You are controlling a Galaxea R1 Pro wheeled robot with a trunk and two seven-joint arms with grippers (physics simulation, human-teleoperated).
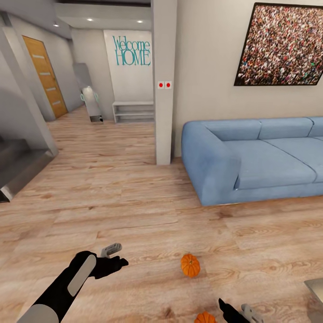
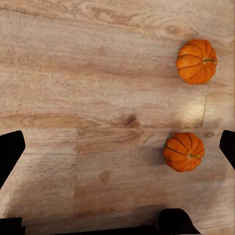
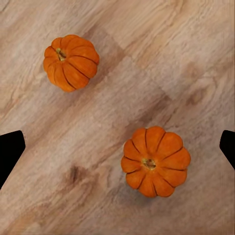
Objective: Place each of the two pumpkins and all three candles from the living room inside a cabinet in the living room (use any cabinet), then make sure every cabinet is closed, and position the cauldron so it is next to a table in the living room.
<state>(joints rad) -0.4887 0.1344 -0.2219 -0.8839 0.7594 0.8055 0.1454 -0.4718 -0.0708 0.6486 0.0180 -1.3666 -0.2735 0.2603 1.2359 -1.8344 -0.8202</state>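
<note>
A home's living room: blue sofa (image 1: pixel 264 154) at right, framed picture (image 1: pixel 281 44) above, "Welcome HOME" lettering (image 1: pixel 131 50) far down the hallway, wood floor (image 1: pixel 112 193).

"Welcome HOME" in teal lettering (two lines) on the far hallway wall (image 1: pixel 131 67)

Floor (image 1: pixel 134 188): pale wood planks, running through to the hallway.
Sofa (image 1: pixel 255 157): blue, standing against the right wall.
Picture (image 1: pixel 282 45): dark-framed crowd print, hanging above the sofa.
Pillar (image 1: pixel 164 80): white, carrying two red switches (image 1: pixel 164 85).
Hallway: orange door (image 1: pixel 45 76), teal "Welcome HOME" lettering (image 1: pixel 131 50), low white shelf (image 1: pixel 133 111).
Ceiling: spotlights (image 1: pixel 91 19) glowing.
</note>
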